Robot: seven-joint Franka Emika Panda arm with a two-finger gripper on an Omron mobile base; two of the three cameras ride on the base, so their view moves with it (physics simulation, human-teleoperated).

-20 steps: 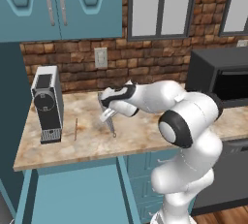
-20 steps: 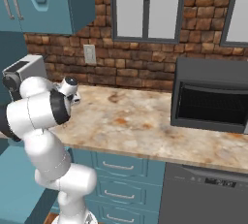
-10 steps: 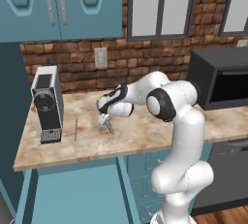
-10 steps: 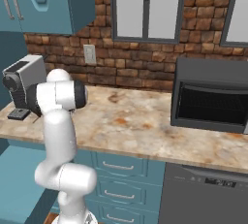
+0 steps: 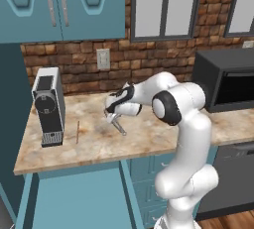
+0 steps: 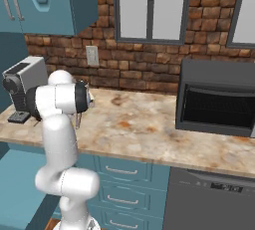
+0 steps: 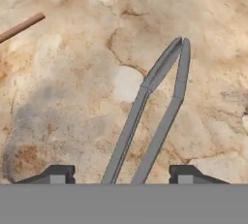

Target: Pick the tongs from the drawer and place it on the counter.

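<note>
Marbled counter (image 5: 149, 139) carried the tongs (image 7: 155, 116) near its middle-left, well back from the front edge. Gripper (image 7: 118, 175) straddled their arms with fingers spread wide. Thin, stiff, slick metal probably suits a mid-arm pinch.

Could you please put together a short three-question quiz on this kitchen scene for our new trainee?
1. True or false: the tongs are over the counter, not in a drawer.
2. What stands at the counter's left end in the left base view? A) a toaster B) a coffee machine C) a kettle
3. Fill in: the thin brown stick lies between the coffee machine and the ____.

Key
1. True; the marbled stone lies right beneath them in the hand view.
2. B.
3. Gripper, whose fingertips stand apart on either side of the tongs.
</note>
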